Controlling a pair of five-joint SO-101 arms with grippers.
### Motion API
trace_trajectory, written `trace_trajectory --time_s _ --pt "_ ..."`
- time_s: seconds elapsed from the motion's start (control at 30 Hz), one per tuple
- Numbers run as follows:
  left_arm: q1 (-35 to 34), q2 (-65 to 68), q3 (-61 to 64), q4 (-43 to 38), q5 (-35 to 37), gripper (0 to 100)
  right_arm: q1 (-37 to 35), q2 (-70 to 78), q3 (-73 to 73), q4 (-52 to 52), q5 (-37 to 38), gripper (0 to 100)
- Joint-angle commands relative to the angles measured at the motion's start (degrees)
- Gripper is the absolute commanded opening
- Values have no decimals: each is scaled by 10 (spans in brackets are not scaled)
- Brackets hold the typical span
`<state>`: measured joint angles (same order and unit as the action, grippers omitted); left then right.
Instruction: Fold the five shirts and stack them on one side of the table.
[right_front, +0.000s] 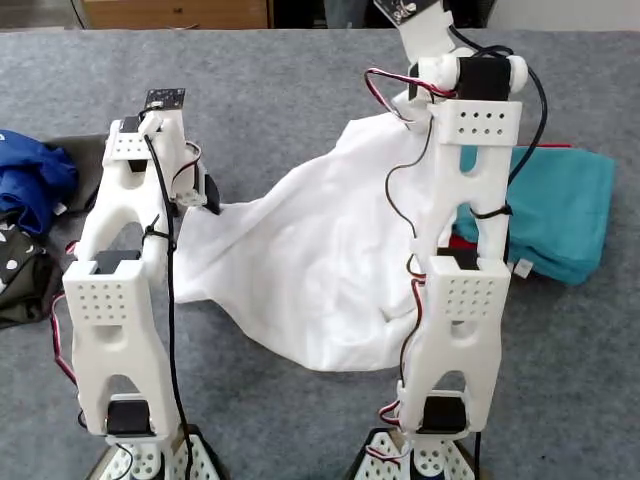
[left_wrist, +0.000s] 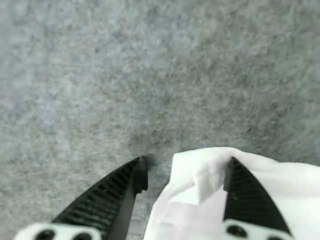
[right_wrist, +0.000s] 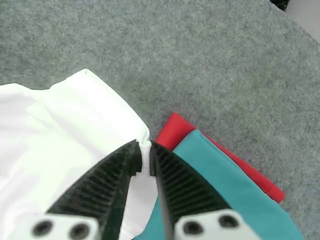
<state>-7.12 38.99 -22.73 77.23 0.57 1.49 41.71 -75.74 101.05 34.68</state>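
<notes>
A white shirt (right_front: 300, 270) lies crumpled and spread in the middle of the grey table. My left gripper (left_wrist: 187, 167) stands open at the shirt's left corner (left_wrist: 200, 180), which lies between its fingers against one of them. In the high view it sits at the shirt's left edge (right_front: 205, 195). My right gripper (right_wrist: 145, 150) is shut on the white shirt's far right edge (right_wrist: 100, 115). Just beside it lies a folded teal shirt (right_wrist: 225, 185) on top of a red one (right_wrist: 175, 130), at the table's right side (right_front: 560, 210).
A blue shirt (right_front: 30, 180) is bunched at the table's left edge. A dark shirt with pale dots (right_front: 20, 270) lies below it, and another dark one (right_front: 85, 150) behind it. Bare grey table (right_front: 280, 100) stretches along the far side.
</notes>
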Motion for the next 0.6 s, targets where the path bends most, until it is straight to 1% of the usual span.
trace_trajectory --time_s 0.0,0.1,0.3,0.43,0.5,0.57 --pt "-1 7 -13 7 -4 180 -5 -36 -3 -1 -1 14" --pt "-1 31 -16 4 1 125 -6 -36 -3 -1 -1 14" --pt "0 54 -64 20 1 23 -7 -36 -3 -2 -2 14" --pt "0 48 -87 20 1 27 -14 -38 -4 -1 -4 14" --pt "1 47 -110 25 1 28 -18 -39 -7 -1 -23 14" --pt "1 40 -159 63 -2 28 -30 -38 -22 -1 -52 14"
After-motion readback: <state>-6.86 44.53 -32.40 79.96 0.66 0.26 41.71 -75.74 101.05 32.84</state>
